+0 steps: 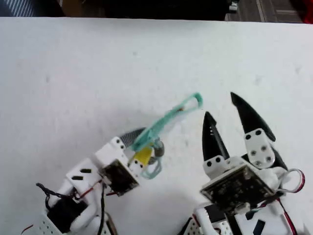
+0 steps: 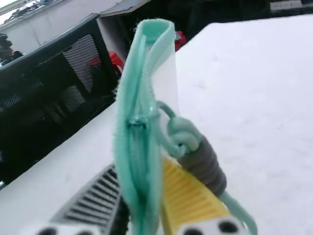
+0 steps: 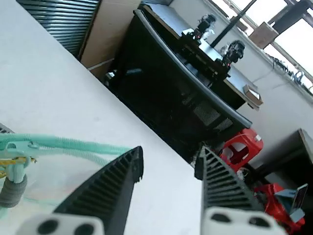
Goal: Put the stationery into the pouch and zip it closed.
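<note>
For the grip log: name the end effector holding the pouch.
The left end effector, shut on the teal-edged pouch; the right end effector stands open, empty.

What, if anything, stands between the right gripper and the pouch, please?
Nothing visible does. The right gripper is open beside the far end of the pouch, which the left gripper holds by its other end. Only the table shows in the gap between them.

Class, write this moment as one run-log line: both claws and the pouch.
left claw: shut on pouch | right claw: open, close beside pouch's free end | pouch: seen edge-on from above
</note>
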